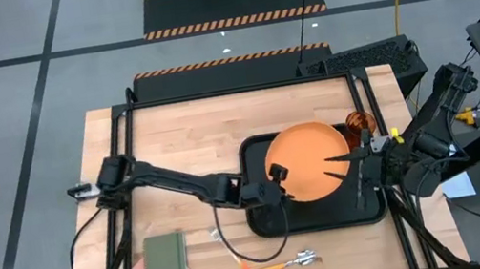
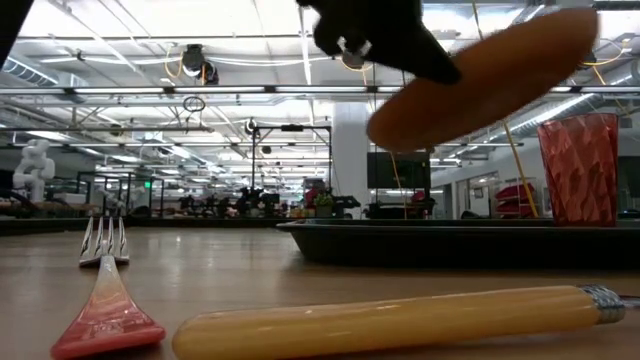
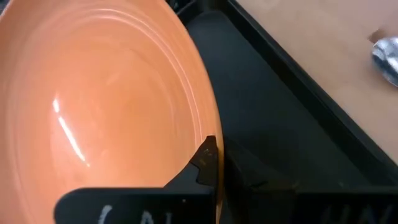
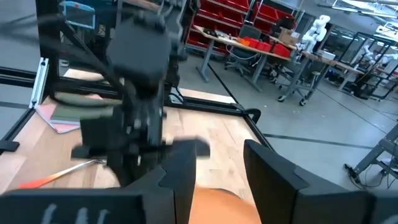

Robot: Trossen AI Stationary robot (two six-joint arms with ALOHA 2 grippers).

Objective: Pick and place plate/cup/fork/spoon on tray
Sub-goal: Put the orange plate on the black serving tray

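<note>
1. Plate (image 1: 307, 158): round, smooth, glossy orange with faint concentric rings, tilted, held above black raised-rim tray (image 1: 268, 222).
2. Left gripper (image 1: 279, 186) jaws clenched on the plate's near rim; one finger (image 3: 202, 163) lay over the edge.
3. Right gripper (image 1: 339, 164) jaws spread apart over the plate's opposite edge; contact unclear.
4. Ribbed translucent red cup (image 2: 578, 167) stood just behind the right jaws.
5. Fork (image 2: 103, 290) and yellowish-handled spoon (image 2: 400, 318) lay on the wooden table (image 1: 183, 143), well clear of both jaws.
</note>
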